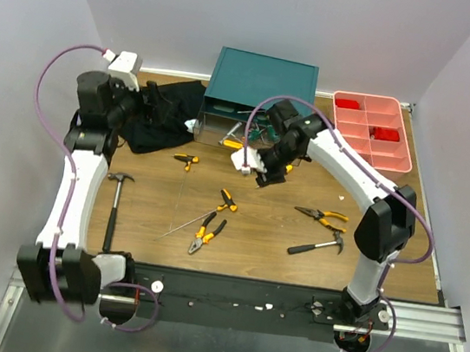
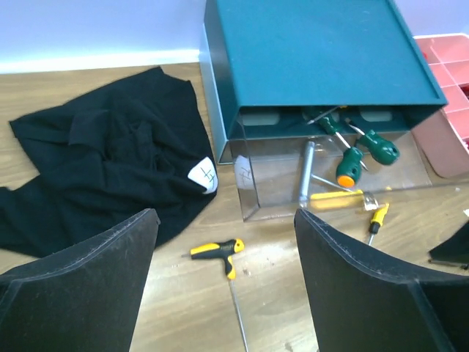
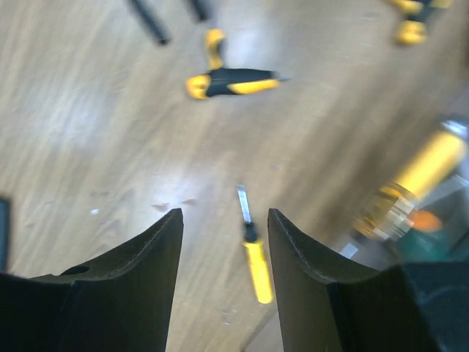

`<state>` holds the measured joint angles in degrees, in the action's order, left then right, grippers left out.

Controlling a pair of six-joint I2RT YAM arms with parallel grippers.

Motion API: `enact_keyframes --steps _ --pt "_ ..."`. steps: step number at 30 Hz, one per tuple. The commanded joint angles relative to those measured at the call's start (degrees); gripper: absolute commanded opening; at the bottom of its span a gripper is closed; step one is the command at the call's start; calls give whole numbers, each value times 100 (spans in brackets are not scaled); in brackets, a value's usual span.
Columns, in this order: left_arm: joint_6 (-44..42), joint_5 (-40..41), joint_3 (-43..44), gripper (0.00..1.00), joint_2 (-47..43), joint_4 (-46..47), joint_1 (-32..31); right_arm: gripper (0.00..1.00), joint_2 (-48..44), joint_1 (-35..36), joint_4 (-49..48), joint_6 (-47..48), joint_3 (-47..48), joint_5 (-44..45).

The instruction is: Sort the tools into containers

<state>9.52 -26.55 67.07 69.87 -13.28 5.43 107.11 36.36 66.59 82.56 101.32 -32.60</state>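
– Hammers are lying on both sides of the table in the top view: one hammer beside the left arm, the other hammer near the orange-handled pliers.

– And the containers?

– The teal cabinet is sitting at the far edge with its clear drawer pulled out, and the pink tray is sitting to its right. The left tool is hanging over the black cloth, while the right tool is hovering just in front of the drawer.

– Going to the left wrist now.

– The left tool is gaping wide, with nothing between its fingers. Ahead of it, green-handled screwdrivers are lying inside the clear drawer. A T-handle driver is lying on the table in front of the drawer. A small yellow screwdriver is resting just outside the drawer's front wall.

– Right wrist?

– It's coming through blurry, but the right tool is spread apart and gripping nothing. The small yellow screwdriver is lying on the table under the gap between the fingers. The T-handle driver is lying farther off.
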Motion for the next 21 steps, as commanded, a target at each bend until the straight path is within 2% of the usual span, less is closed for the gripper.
enact_keyframes --steps 1,6,8,14,21 --pt "-249 97 -624 88 -1235 -43 11 57 -199 546 461 708 -497 640" --pt "-222 115 -1081 90 -1985 -289 177 56 292 864 171 296 -622 1773" --pt "-257 114 -1161 90 -2213 -429 265 49 555 899 -109 76 -613 2368" --pt "-284 88 -1407 90 -2653 -553 327 48 1435 899 -752 -240 -420 3688" --pt "208 -184 -1592 90 -2706 -334 625 47 1672 908 -1499 -293 -587 4270"
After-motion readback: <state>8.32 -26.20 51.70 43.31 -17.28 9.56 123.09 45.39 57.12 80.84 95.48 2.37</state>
